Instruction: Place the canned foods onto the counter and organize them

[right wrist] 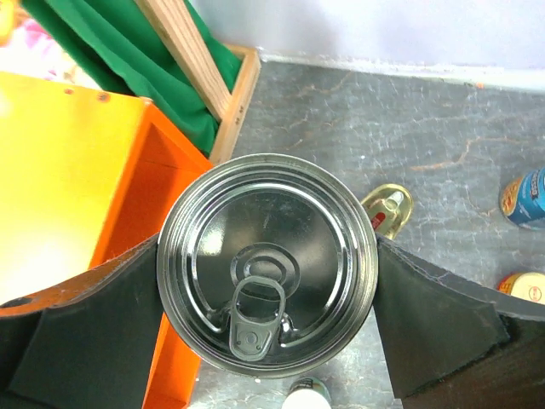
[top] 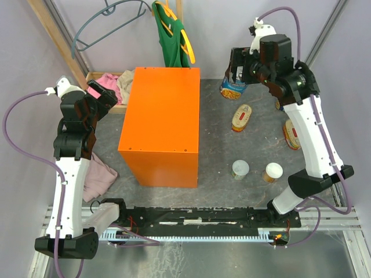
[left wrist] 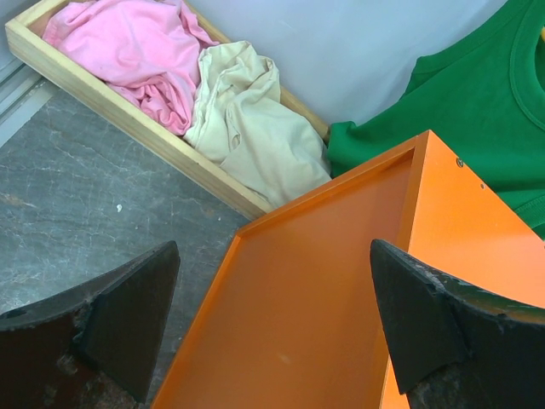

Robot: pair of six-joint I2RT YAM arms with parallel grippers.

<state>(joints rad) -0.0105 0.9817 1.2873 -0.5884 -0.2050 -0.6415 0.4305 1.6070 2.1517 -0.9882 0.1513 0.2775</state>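
The counter [top: 159,124] is a big orange box in the middle of the table, with nothing on its top. My right gripper [top: 236,75] is beyond its far right corner, shut on a tall blue-labelled can [top: 233,88]. In the right wrist view the can's silver pull-tab top [right wrist: 268,264] fills the gap and both fingers press its sides. Two flat oval tins [top: 241,117] [top: 291,134] and two small white-lidded cans [top: 240,169] [top: 272,172] sit on the table to the right. Another blue can [right wrist: 524,198] shows at the wrist view's right edge. My left gripper [left wrist: 277,341] hangs open to the left of the counter, holding nothing.
A wooden tray [left wrist: 153,141] with pink and cream clothes lies behind the counter's left corner. A green shirt [top: 171,35] hangs at the back on a wooden frame. A pink cloth [top: 98,176] lies by the left arm.
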